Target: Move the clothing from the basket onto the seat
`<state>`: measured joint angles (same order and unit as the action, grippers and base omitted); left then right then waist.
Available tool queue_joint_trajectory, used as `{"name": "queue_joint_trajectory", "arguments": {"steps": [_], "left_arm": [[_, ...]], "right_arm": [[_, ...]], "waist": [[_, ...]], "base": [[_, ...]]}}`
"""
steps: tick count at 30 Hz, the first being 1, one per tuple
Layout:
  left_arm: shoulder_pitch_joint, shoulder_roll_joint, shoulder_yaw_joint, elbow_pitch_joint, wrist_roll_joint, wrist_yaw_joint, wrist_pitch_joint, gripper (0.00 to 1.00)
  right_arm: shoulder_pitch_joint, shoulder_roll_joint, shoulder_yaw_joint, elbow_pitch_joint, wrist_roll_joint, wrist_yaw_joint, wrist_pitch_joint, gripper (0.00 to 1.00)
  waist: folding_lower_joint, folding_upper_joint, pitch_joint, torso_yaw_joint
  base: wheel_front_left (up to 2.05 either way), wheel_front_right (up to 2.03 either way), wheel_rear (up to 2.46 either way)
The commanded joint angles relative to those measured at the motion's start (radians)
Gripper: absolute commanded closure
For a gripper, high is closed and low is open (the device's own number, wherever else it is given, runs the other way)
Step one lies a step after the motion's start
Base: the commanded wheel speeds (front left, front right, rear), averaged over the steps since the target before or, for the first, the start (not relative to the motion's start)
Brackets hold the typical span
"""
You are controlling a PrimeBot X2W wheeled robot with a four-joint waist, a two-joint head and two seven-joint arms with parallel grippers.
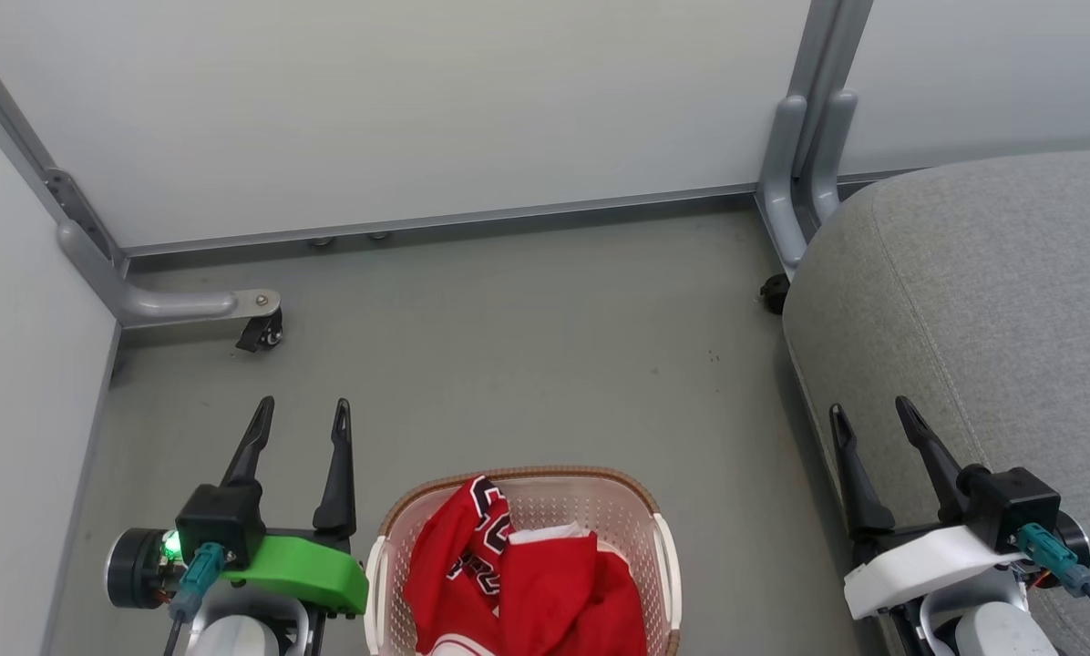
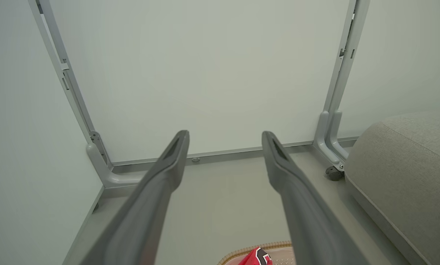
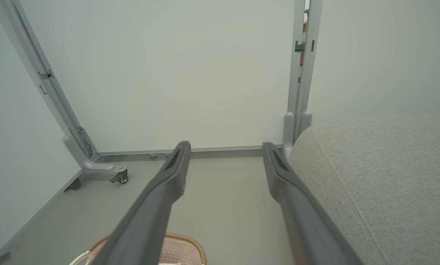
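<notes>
While both my arms sit low in the head view, my left gripper (image 1: 304,406) is at the lower left with its two dark fingers spread apart and nothing between them, tips pointing up the frame over the bare grey floor (image 1: 527,346). My right gripper (image 1: 869,408), at the lower right, is likewise spread and empty. In the picture its fingers fall across the left edge of the seat (image 1: 982,292), which takes up the right side of the frame. Between my grippers, at the bottom centre, stands the basket (image 1: 600,507). The clothing (image 1: 545,583) lies crumpled inside it, red with a patch of black-and-white lettering showing. Pale wall panels (image 1: 417,109) in grey metal frames cross the top, with a small caster (image 1: 262,335) at the left.
</notes>
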<state>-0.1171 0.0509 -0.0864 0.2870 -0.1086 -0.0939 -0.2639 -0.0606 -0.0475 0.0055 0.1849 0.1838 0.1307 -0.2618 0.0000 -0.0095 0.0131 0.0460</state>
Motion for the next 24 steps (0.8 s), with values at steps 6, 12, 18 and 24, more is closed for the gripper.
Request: {"name": "queue_joint_trajectory", "arguments": {"steps": [6,12,18,24], "left_arm": [[-0.023,0.001,0.002,0.006,0.0,-0.006,-0.001,0.0],[-0.045,0.001,-0.014,0.019,0.009,-0.015,-0.001,0.0],[-0.087,0.011,-0.049,0.05,0.017,-0.028,-0.001,0.0],[-0.125,0.027,-0.092,0.087,0.018,-0.035,-0.001,0.0]], "right_arm": [[-0.01,-0.005,0.003,0.0,0.001,0.0,-0.005,0.0],[-0.026,-0.005,0.013,-0.011,0.0,0.0,-0.005,0.0],[-0.048,-0.005,0.028,-0.027,-0.001,0.0,-0.005,0.0],[-0.078,-0.005,0.045,-0.048,0.003,0.0,-0.005,0.0]], "waist": [[0.0,0.0095,0.008,-0.005],[0.0,0.0095,0.036,-0.023],[0.0,0.0095,0.084,-0.058],[0.0,0.0095,0.149,-0.109]], "base": [[0.0,0.0,0.0],[0.0,0.0,0.0],[0.0,0.0,0.0],[0.0,0.0,0.0]]}}
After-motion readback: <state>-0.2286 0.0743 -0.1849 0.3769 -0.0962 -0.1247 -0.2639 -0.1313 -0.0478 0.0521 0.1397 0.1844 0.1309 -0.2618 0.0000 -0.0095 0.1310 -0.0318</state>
